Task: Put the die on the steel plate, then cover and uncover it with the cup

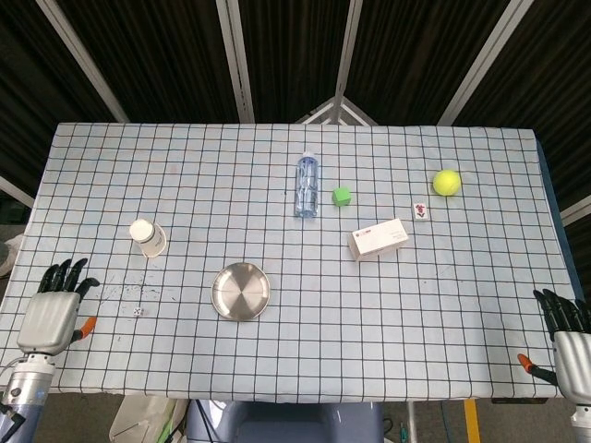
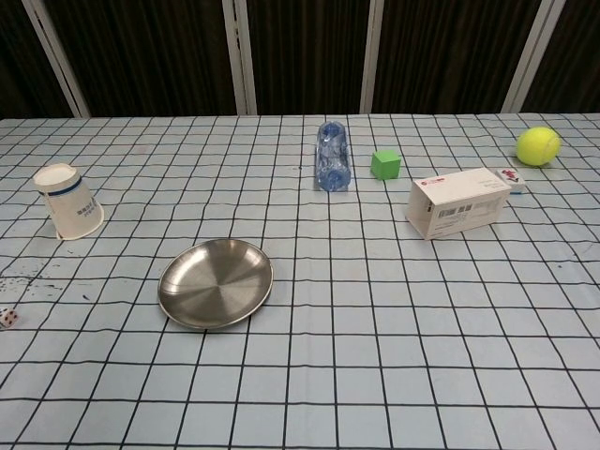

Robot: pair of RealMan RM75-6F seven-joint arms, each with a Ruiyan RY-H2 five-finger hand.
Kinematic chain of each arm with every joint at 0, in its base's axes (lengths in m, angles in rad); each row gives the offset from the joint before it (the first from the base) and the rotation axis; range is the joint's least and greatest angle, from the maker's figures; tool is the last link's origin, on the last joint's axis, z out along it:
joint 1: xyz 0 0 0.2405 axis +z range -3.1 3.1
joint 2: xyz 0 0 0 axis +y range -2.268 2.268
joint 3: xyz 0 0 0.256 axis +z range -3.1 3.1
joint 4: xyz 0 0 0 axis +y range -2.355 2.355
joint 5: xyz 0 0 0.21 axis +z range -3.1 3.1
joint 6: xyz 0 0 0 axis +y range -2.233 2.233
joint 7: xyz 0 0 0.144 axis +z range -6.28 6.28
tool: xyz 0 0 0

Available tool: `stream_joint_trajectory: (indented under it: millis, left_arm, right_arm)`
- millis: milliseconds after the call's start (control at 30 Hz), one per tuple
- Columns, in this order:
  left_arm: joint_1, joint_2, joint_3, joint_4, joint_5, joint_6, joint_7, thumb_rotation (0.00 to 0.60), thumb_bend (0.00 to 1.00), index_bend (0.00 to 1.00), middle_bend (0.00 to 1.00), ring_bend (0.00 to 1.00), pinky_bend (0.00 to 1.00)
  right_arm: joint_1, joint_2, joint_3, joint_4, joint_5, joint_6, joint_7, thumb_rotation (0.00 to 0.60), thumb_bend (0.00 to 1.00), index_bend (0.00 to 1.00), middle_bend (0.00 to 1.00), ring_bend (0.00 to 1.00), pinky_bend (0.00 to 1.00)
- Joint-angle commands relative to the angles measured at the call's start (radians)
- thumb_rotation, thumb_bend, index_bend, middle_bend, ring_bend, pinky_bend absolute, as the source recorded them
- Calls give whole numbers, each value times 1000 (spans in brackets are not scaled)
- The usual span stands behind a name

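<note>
Die (image 1: 137, 312) lies near table's left edge, beside left hand (image 1: 55, 310).

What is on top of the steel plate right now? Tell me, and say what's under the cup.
Nothing lies on the steel plate; its dish is bare. The die sits on the cloth to its left. The cup stands upside down, so whatever is beneath it is hidden.

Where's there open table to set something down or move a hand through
Bare cloth lies in front of the steel plate and the white box, along the near edge. The middle, between plate and box, is free too. It is more crowded along the far side: water bottle, green cube, tennis ball.
</note>
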Motion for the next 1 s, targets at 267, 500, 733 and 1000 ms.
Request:
stream_joint_trajectory:
  millis: [267,500,733,1000]
  left_arm:
    - [-131,-31,-55,-51,-246,-150,246,600,365,302,32,0,62]
    - [-167,-81,-62,0,-316,-179,273,600,365,330,55,0,62]
    - [-183,-125,-52,52,-306,-199,241,600,364,399,88,0,62]
    - [-193,-163,-29,95,-303,-206,233,600,363,407,90,0,62]
  right_arm:
    - [4,-4,-2,0,7,-13,-4,600,41,108,125,132,91]
    - [7,-8,-3,3,14,-24,-8,600,41,108,125,132,91]
    - [12,-14,-5,8,21,-37,-14,600,42,108,124,132,91]
    - [10,-13,-3,9,22,-33,-13,600,42,108,125,132,91]
